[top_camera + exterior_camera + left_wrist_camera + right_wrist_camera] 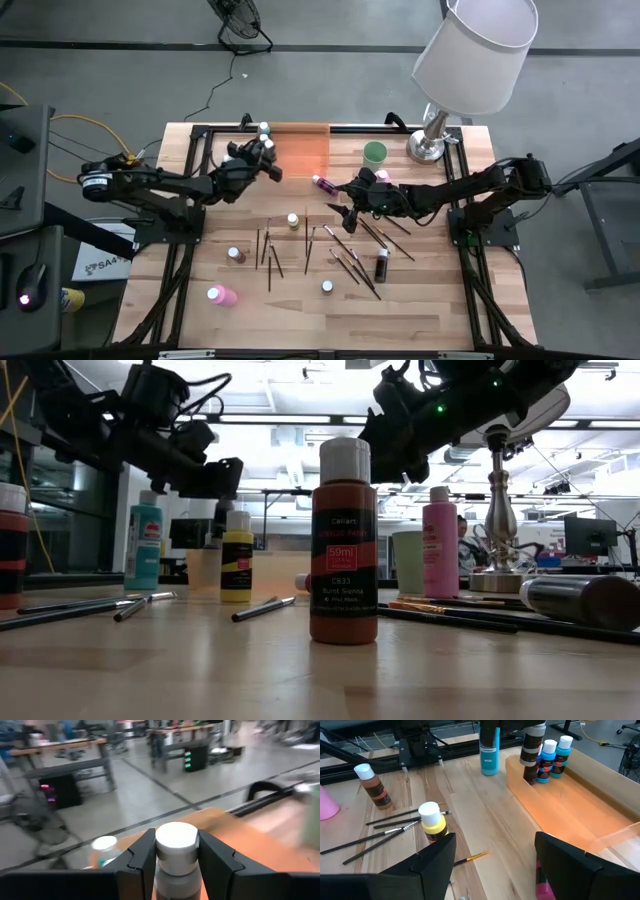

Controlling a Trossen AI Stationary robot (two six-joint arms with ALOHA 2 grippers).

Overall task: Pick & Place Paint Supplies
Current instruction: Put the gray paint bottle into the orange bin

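My left gripper [176, 851] is shut on a dark brown, white-capped paint bottle [532, 751] at the left end of the translucent orange tray [305, 150]. The bottle is beside two blue bottles [555, 754] standing in the tray. My right gripper [495, 870] hovers open over the table's middle [350, 210], with nothing between its fingers. On the wood stand a yellow bottle [432, 822], a brown one [374, 787] and a teal one [489, 750]. A pink bottle [325, 183] lies on its side. Several thin brushes [270, 255] lie flat. My left gripper pinches the dark brown bottle between its two fingers [142, 857], just under the white cap [176, 837]. The fingers come nearly level from the table's left. The bottle stays upright with its lower end in the air above the tray.
A pale green cup [374, 152] and a lamp [432, 140] stand at the far right. More bottles stand toward the near edge: pink [222, 295], reddish brown [235, 255] and dark [382, 263]. Black frame rails [190, 200] run along both sides.
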